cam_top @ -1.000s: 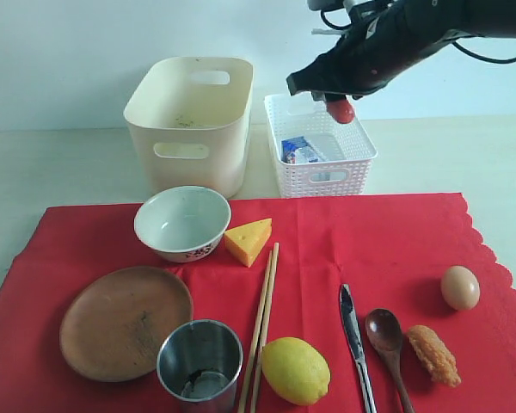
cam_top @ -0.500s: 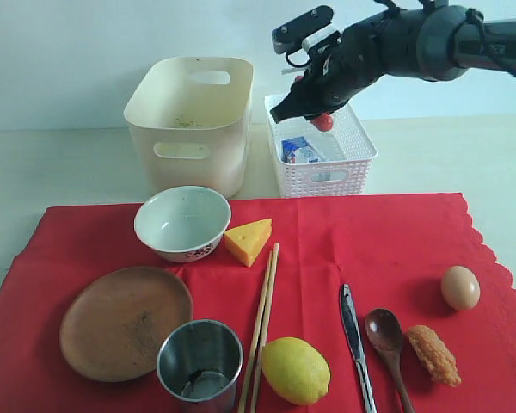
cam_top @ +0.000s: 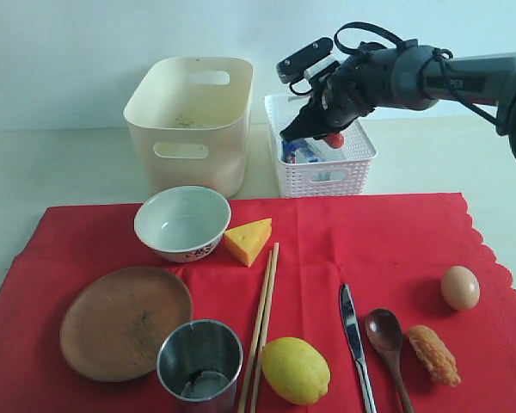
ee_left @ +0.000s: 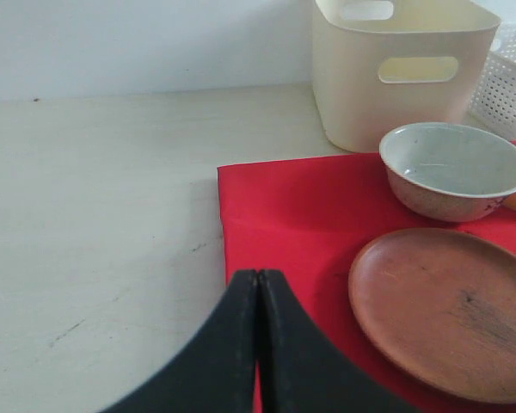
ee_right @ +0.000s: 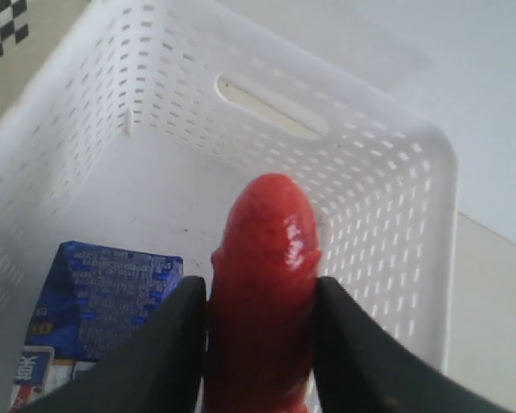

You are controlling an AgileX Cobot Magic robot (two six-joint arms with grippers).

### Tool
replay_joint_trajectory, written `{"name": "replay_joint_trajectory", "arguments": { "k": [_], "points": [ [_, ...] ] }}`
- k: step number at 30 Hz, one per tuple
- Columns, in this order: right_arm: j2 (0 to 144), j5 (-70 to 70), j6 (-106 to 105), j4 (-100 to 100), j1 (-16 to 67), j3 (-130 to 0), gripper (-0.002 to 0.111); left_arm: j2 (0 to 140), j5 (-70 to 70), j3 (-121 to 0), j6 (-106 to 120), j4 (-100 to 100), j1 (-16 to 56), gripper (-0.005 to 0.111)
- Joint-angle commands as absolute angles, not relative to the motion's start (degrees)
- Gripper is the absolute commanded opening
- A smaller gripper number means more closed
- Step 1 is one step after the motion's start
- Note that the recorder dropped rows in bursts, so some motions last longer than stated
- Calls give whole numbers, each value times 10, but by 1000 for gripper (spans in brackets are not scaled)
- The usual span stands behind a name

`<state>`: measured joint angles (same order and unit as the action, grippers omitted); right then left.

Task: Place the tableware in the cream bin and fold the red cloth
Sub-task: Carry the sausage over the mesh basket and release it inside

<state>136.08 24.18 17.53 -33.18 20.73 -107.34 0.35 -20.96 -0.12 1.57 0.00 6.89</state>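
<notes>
Bowl [cam_top: 182,222] x1, plate [cam_top: 125,321] x1, cup [cam_top: 199,360] x1, chopsticks [cam_top: 262,323] x2, sausage [ee_right: 262,284] x1 gripped

Bowl [cam_top: 182,222] sits on cloth [cam_top: 370,241] before the bin [cam_top: 217,168].

Soft, bright, even light is filling all three views.
Faint shadows are sitting close under the bowl [cam_top: 182,222] and egg [cam_top: 460,287]; small glints are shining on the glossy red item [ee_right: 262,258] and the rim of the steel cup [cam_top: 199,361].
</notes>
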Motion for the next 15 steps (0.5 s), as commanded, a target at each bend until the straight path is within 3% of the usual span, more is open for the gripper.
{"name": "replay_joint_trajectory", "arguments": {
  "k": [1,6,15],
  "points": [
    [1366,243,197,-344,203,-1080,12,0,-204,0,13,-3,68,0],
    [1372,261,199,-330,203,-1080,38,0,-204,0,13,-3,68,0],
    [1363,362,199,-329,203,-1101,65,0,-204,0,13,-3,68,0]
  ]
}}
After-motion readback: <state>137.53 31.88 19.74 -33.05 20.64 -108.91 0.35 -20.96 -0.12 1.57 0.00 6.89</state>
